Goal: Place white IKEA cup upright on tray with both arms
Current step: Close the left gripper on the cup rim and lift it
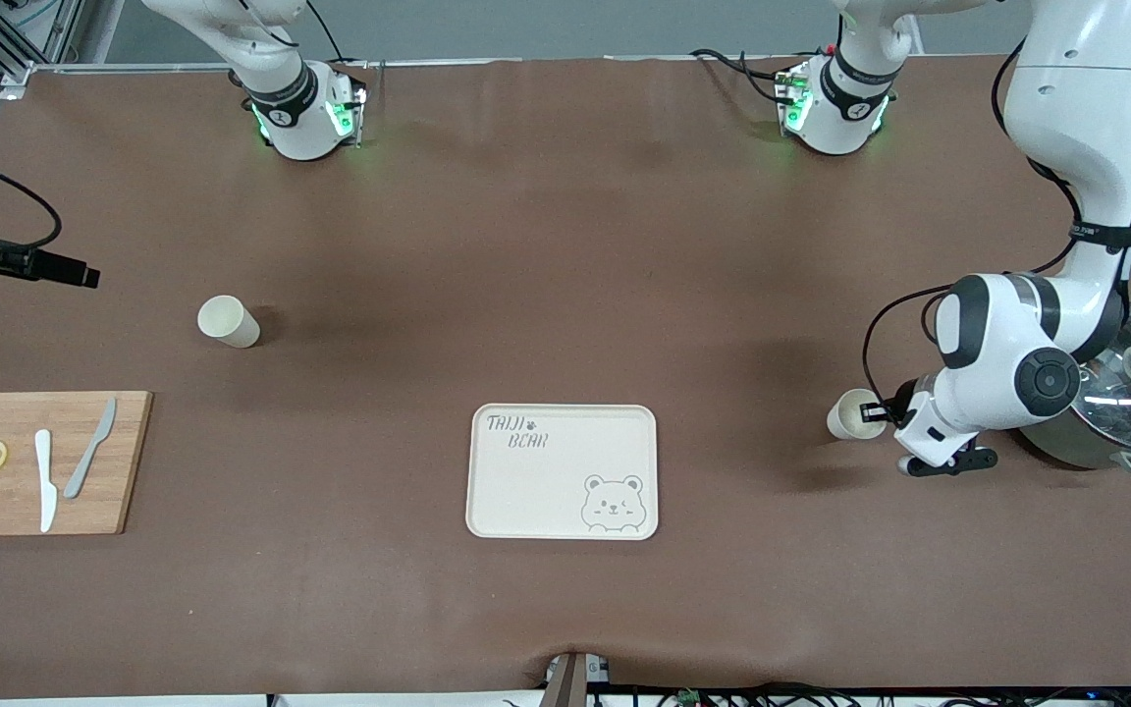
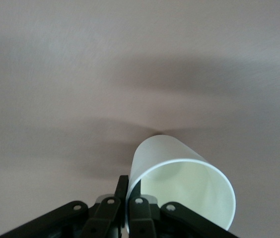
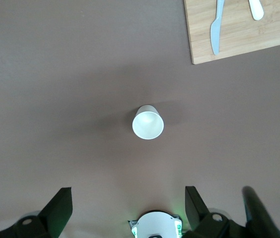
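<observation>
Even overhead light; soft shadows; sharp.

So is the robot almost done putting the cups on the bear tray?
Not nearly. Done: nothing, the tray is bare. In hand: the left gripper has its jaws shut on the rim of the held cup, which is upright. Left: standing that cup on the tray, then the second cup, which waits under the open right gripper.
</observation>
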Controlling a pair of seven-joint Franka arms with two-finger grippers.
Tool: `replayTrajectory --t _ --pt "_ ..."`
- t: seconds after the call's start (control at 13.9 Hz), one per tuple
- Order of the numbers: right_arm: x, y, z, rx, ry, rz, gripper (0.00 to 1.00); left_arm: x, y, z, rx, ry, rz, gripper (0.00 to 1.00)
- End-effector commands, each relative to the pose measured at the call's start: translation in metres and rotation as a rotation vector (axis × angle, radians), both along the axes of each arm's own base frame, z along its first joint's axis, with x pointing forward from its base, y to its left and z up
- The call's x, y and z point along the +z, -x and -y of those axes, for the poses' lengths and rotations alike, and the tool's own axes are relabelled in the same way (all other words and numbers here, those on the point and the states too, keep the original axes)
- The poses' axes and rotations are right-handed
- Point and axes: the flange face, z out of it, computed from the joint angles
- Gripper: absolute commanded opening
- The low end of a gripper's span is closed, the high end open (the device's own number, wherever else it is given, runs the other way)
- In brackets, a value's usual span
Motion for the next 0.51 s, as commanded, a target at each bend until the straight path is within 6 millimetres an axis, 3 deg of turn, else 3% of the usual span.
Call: replayTrajectory --t 0.0,0.22,0.43 --pt "-0.024 -0.004 0.023 -0.016 -0.011 -0.011 1.0 0.035 -0.013 0.027 0.02 0.029 0.053 0.0" --pt "-0.073 0.004 0.028 -0.031 -0.011 -0.028 1.0 0.048 -0.016 0.063 0.017 0.033 0.076 0.0" --pt "-0.092 0.013 0.038 -0.051 -0.011 -0.031 1.0 0.053 -0.014 0.103 -0.035 0.037 0.088 0.0"
